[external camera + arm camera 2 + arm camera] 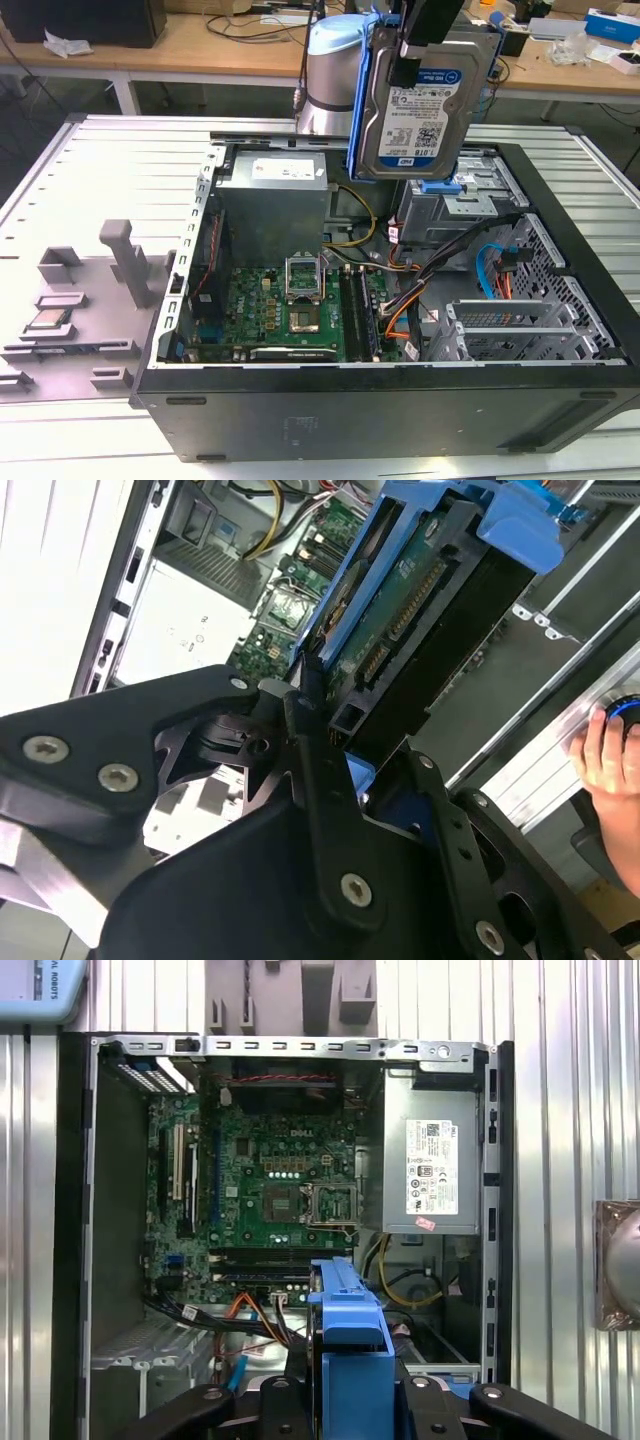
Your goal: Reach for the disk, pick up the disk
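disk [440, 110] hangs clear above the case [380, 410], open air all round. Below it drive cage [470, 205], cable bundle [440, 265] and PSU [275, 205] crowd the interior.

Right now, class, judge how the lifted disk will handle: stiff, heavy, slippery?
Probably stiff: the disk is a flat metal slab hanging unbent from the hand. Likely heavy for its size, being metal-cased. Its blue plastic frame may flex or slip slightly.

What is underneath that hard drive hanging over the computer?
Below the hard drive lies the open computer case: a metal drive bay and loose cables. The bay's back part is hidden behind the drive.
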{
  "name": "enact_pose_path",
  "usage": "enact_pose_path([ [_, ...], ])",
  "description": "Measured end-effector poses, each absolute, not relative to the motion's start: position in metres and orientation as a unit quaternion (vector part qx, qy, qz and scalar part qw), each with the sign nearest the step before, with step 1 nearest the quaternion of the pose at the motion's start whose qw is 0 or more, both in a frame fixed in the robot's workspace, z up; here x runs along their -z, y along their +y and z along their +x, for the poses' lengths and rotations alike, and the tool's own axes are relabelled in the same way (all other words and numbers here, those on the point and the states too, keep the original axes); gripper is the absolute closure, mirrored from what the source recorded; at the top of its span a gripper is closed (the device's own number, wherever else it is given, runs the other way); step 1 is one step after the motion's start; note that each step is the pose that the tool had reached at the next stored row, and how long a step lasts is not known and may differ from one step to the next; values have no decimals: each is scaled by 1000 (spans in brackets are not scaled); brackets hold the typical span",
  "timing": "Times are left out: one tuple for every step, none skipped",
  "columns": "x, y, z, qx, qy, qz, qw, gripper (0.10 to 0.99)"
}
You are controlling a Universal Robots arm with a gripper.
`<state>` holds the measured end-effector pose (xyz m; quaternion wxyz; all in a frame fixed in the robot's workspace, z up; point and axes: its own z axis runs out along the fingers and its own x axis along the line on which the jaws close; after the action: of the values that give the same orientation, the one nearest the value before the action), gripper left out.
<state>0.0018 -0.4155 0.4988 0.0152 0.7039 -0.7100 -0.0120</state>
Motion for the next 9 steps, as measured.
enact_pose_path([
  [-499,-416,2,12,-710,704,15,722],
  [-499,-417,2,12,-710,704,15,722],
  [-499,-419,2,12,-710,704,15,722],
  [-499,-420,2,12,-710,704,15,722],
  [-499,-421,2,12,-710,704,15,722],
  [-499,-422,2,12,-710,704,15,722],
  [-499,-423,2,12,-710,704,15,722],
  [-499,-424,2,12,-710,704,15,722],
  [-499,-425,2,12,-710,704,15,722],
])
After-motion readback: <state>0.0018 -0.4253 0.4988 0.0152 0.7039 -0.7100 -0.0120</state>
